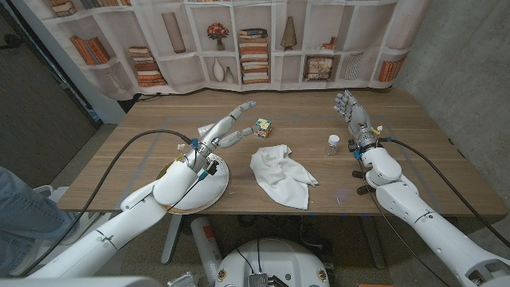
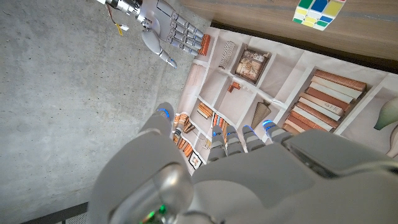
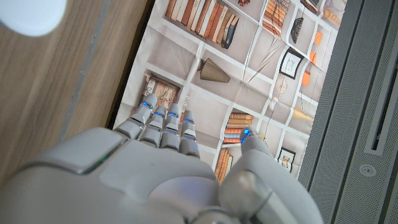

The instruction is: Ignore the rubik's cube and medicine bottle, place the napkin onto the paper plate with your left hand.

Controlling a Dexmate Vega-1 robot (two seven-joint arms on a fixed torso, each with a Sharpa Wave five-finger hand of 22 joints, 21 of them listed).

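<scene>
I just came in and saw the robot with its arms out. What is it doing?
The robot is meant to put the white napkin on the paper plate with its left hand. That hand is open above the table near the rubik's cube, holding nothing. The napkin lies crumpled on the table beside the plate. The right hand is open too, near the small medicine bottle.

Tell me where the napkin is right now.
In the head view the napkin lies crumpled on the table's near middle, right of the paper plate and in front of the cube; neither hand touches it.
</scene>
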